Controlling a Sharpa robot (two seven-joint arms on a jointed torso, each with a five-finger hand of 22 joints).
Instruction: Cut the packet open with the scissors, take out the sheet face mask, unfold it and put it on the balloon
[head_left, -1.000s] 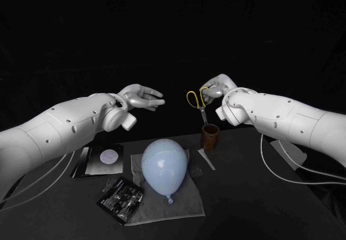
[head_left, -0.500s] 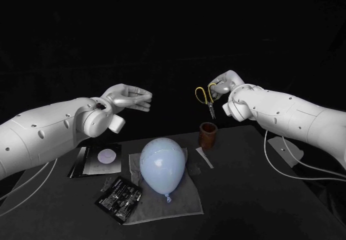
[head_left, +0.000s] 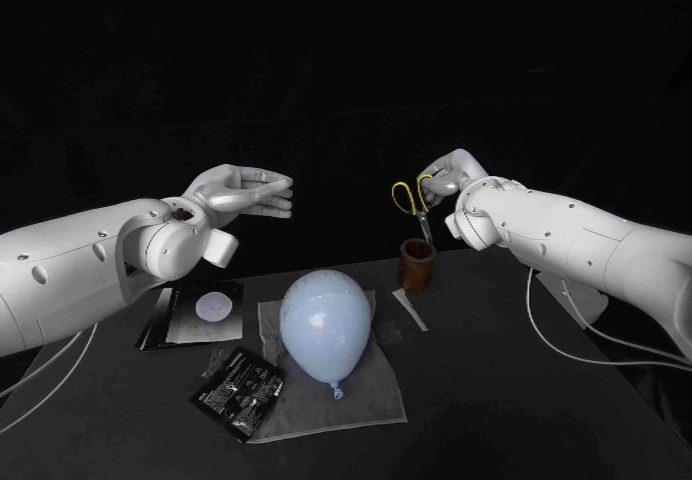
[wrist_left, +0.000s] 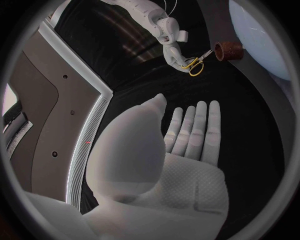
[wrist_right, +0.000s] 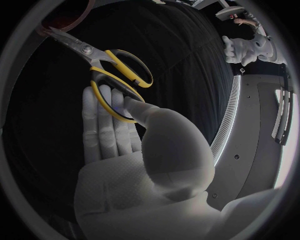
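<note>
The head view shows the layout. The pale blue balloon (head_left: 326, 322) lies on a grey cloth (head_left: 372, 402) with its knot toward the robot. The black packet (head_left: 240, 393) lies flat just left of the balloon's knotted end, overlapping the cloth's edge. A brown cup (head_left: 417, 266) stands just beyond the balloon's far right. High over the cup the right hand (head_left: 450, 178) holds the scissors (head_left: 414, 200) with the blades pointing down and the tips close above the cup's mouth. The right wrist view adds the grip: the thumb presses into one yellow handle loop, the fingers (wrist_right: 106, 117) lie side by side behind the handles, and the blades are closed. The left hand (head_left: 238, 192) is raised beyond the balloon's left. Its wrist view shows a bare palm, straight fingers lying together, the thumb apart, holding nothing.
</note>
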